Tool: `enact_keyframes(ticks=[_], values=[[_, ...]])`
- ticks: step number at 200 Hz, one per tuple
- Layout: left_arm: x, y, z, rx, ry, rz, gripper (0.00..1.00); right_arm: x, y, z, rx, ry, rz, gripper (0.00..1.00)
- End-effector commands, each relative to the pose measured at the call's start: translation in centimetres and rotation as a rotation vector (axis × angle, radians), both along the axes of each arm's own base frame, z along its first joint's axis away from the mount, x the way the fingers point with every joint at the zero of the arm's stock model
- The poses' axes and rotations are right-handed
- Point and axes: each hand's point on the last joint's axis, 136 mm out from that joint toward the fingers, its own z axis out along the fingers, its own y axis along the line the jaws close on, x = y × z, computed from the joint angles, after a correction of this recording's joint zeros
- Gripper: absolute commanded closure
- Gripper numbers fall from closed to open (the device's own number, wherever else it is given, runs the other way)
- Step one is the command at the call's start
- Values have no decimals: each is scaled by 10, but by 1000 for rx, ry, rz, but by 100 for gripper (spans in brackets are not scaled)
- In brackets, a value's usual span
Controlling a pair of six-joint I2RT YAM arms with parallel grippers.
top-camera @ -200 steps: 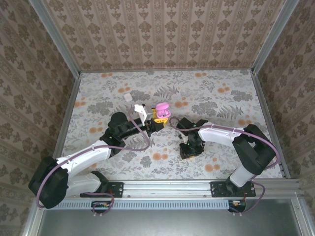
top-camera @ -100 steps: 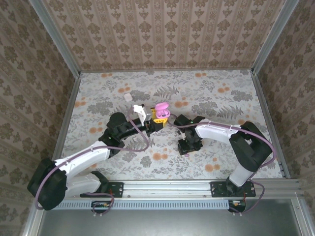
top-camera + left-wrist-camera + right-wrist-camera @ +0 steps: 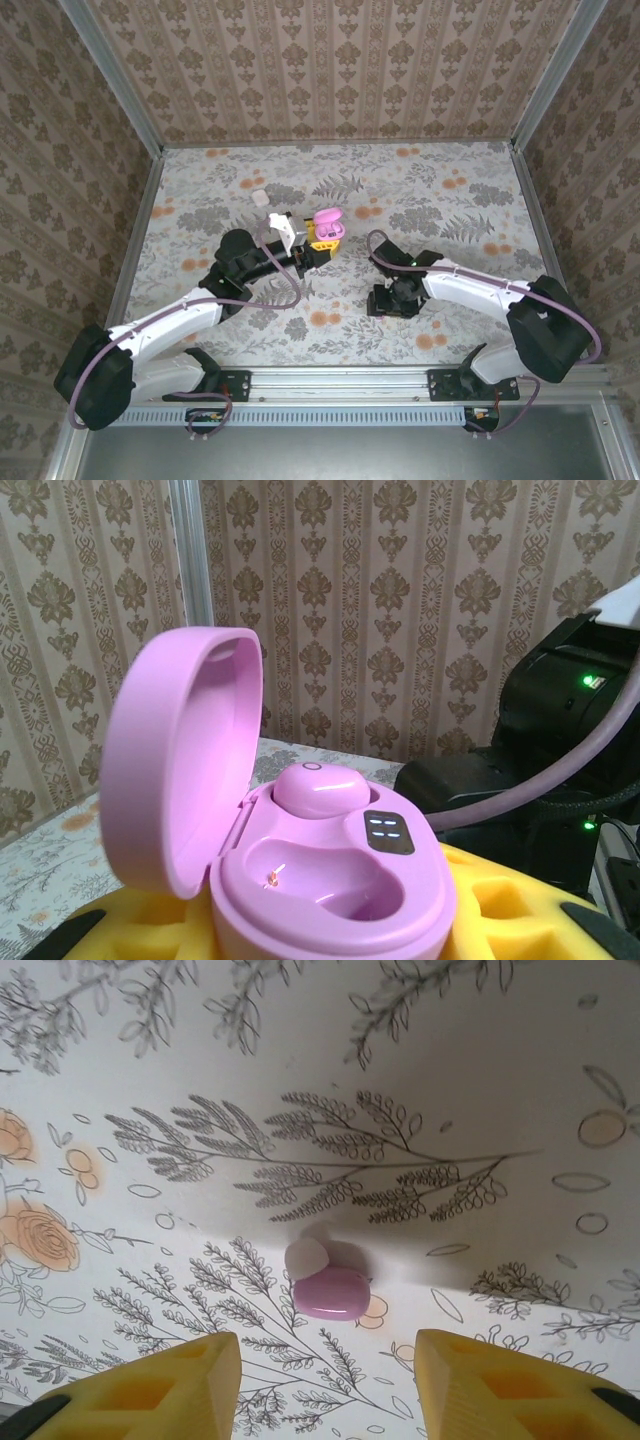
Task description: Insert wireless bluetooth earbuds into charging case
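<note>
1. Left tool [image 3: 320, 237]: pinching the pink case [image 3: 330, 900] between its yellow pads [image 3: 520, 912]. The lid [image 3: 180, 750] is swung up on the tool's left side.
2. Case contents: one seated earbud [image 3: 318, 788], pink, in the far slot. The near slot [image 3: 320, 875], closest to the tool, is bare with its contact pins showing.
3. Right tool [image 3: 330, 1372]: spread, nothing between its yellow tips [image 3: 190, 1370], hanging above the desk [image 3: 480, 1080].
4. Loose earbud [image 3: 332, 1293]: pink body with a pale tip [image 3: 306, 1257]. It lies on the desk just ahead of the right tool, roughly on the line midway between the yellow tips, touching neither.
5. Step in hand, as judged: picking up the loose earbud for the bare slot. Half of the pink pair appears done.
6. Handling note: lower straight down so the yellow tips straddle the pink body, not the pale tip, which looks soft and would likely squirm out. Close gently, since the item is small, rounded and apt to pop sideways.
7. Handling note: grip so the pale tip's heading is known. The slot is shaped, and the earbud should match the lie of the seated one.
8. Risk: a yellow tip dragging on the desk may flick the earbud away from the tool.
</note>
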Motion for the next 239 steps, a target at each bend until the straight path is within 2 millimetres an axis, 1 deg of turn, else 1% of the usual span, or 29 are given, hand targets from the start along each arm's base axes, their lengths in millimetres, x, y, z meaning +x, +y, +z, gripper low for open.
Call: enact_keyframes(ticks=[1, 53, 90, 127, 163, 192, 239], values=[[1, 2, 19, -26, -56, 1, 65, -10, 8, -1, 68, 55, -56, 51], [1, 2, 20, -28, -58, 3, 65, -13, 21, -2, 132, 81, -53, 55], [2, 2, 20, -28, -59, 4, 65, -11, 24, -8, 130, 95, -55, 55], [3, 2, 19, -21, -57, 7, 65, -12, 18, -13, 95, 99, -54, 56], [4, 2, 17, -20, -52, 8, 65, -9, 12, -18, 45, 89, -49, 56], [5, 2, 18, -19, -55, 13, 65, -1, 10, -18, 14, 61, -41, 56], [5, 2, 18, -20, -53, 11, 65, 14, 18, -16, 13, 28, -8, 56]])
